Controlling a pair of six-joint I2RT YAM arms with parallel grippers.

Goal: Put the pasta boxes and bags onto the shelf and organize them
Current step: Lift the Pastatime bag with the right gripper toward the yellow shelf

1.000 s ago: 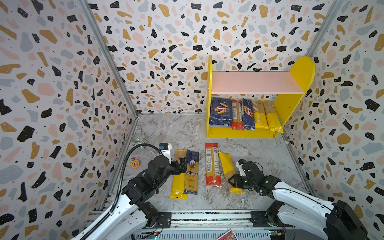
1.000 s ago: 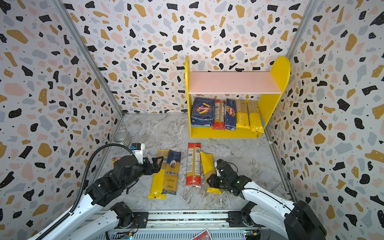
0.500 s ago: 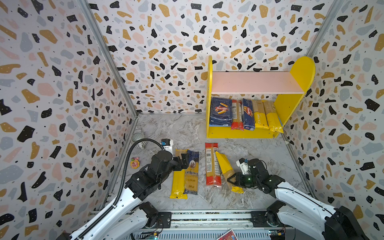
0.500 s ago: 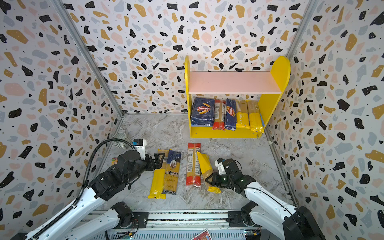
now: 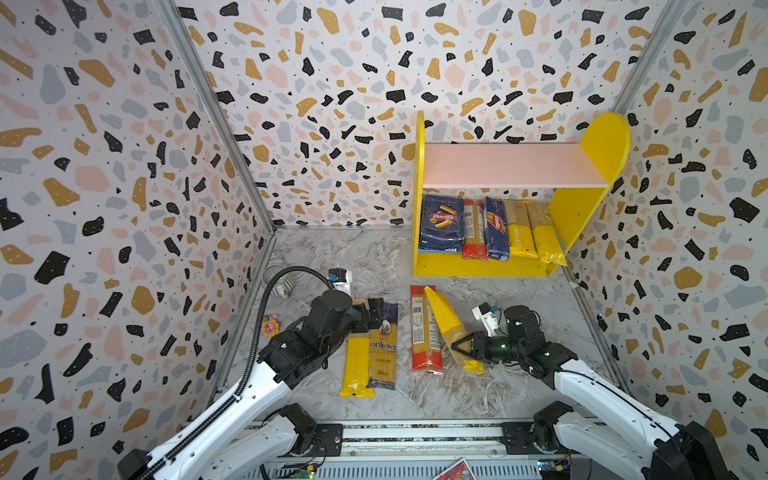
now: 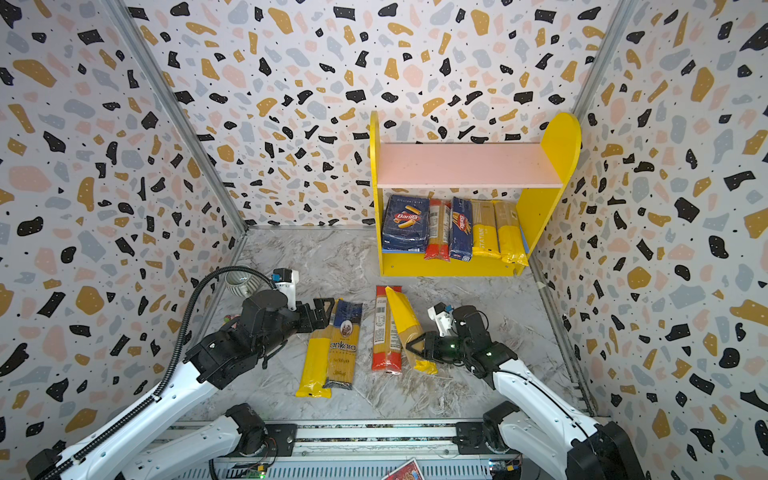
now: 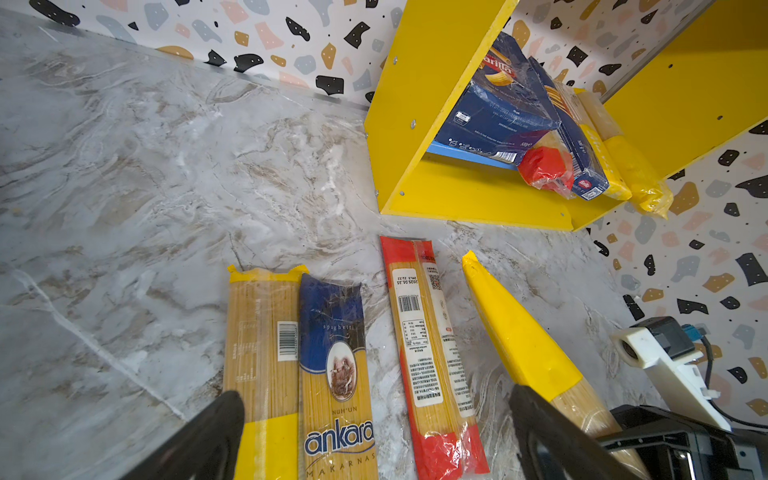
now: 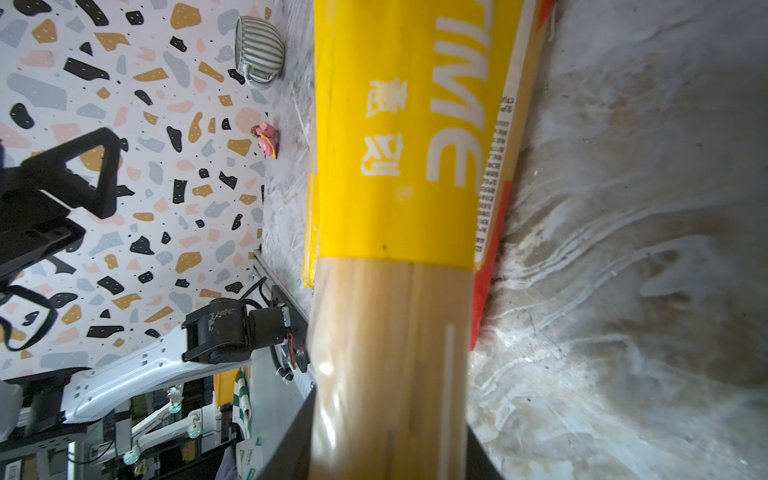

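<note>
On counter, in a top view: right gripper (image 5: 462, 345) is pinching yellow bag (image 5: 444, 318) on its clear part, far end tilting up, in front of shelf (image 5: 478, 266). Left wrist: left gripper (image 7: 374, 409) is hanging spread. Right wrist: film is looking slick, strands probably stiff but brittle; mid-length hold is looking best.

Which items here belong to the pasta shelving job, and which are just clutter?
Job: shelf; wide Barilla box; narrow Barilla box; shelved red bag; shelved yellow bags; floor yellow bag; ankara bag; floor red bag; gripped yellow bag, in right gripper.
Clutter: striped cup; pink toy.
</note>
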